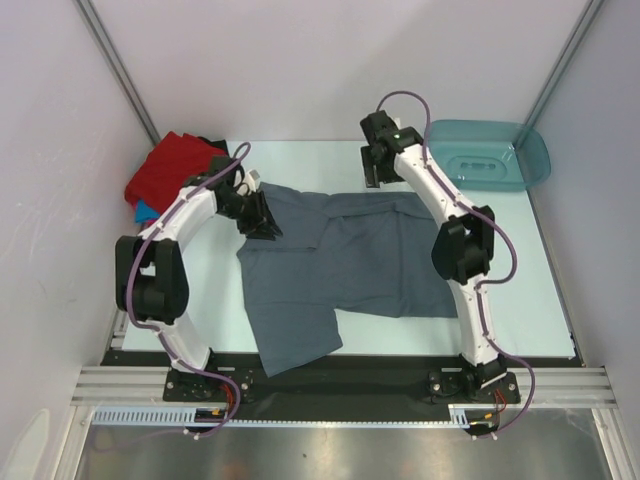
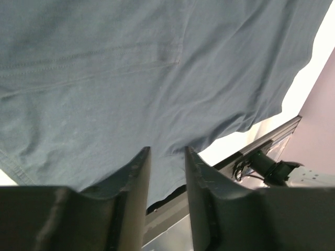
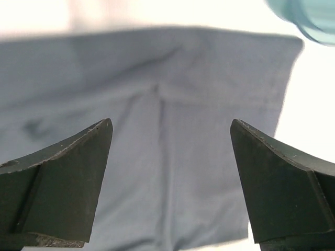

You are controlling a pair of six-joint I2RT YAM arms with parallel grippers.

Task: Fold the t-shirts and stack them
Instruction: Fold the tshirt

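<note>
**Top view.** The grey shirt [image 1: 340,265] lies spread on the table [image 1: 540,300]. The left gripper [image 1: 258,214] sits at its corner, and the right gripper [image 1: 376,172] hovers over its far edge. The pile [image 1: 170,170] lies just outboard of the left gripper.

**Left wrist.** Jaws are narrow. Cloth lies well below the gap of the left gripper [image 2: 166,152]. It is not clamped.

**Right wrist.** Jaws are wide on the right gripper [image 3: 170,125] and hold nothing. The shirt edge lies directly below, and the tub [image 3: 309,18] is ahead and to its right.

**Step.** Probably the start of the first fold. The next move calls for both grippers to descend and pinch the edge beneath them, so both corners travel together.
</note>
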